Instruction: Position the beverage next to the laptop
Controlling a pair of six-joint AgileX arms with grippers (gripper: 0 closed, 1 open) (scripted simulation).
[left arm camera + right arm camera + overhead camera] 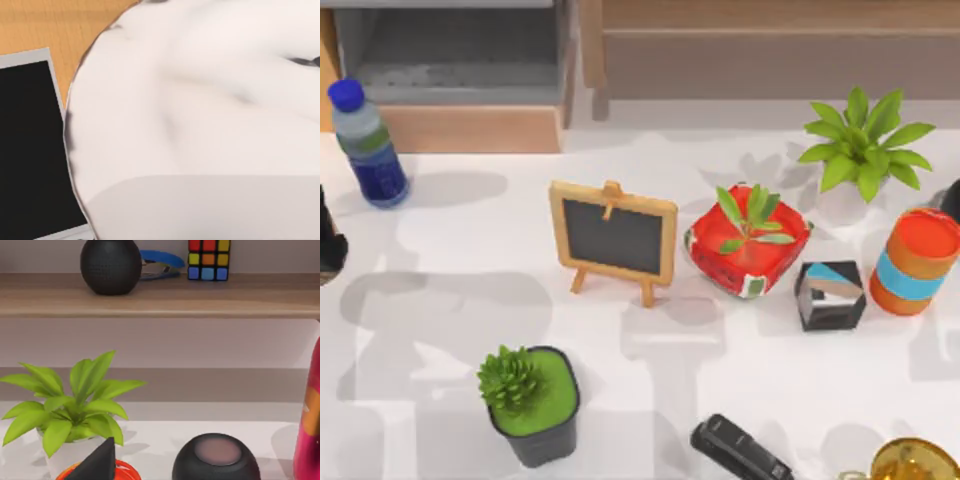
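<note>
White beverage lid (pixel 200 100) is sitting just beside the laptop (pixel 30 150) under our left wrist; we're unable to tell either arm's jaws state.

Simulated tabletop (pixel 450 300) beneath wooden shelf (pixel 160 297)

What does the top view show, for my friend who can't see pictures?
A white table seen from above holds a small chalkboard easel at its middle, with a red pot with a green plant beside it. A blue-capped water bottle stands far left, an orange cylinder with a blue band far right, and a spiky plant in a black pot sits in front.
</note>
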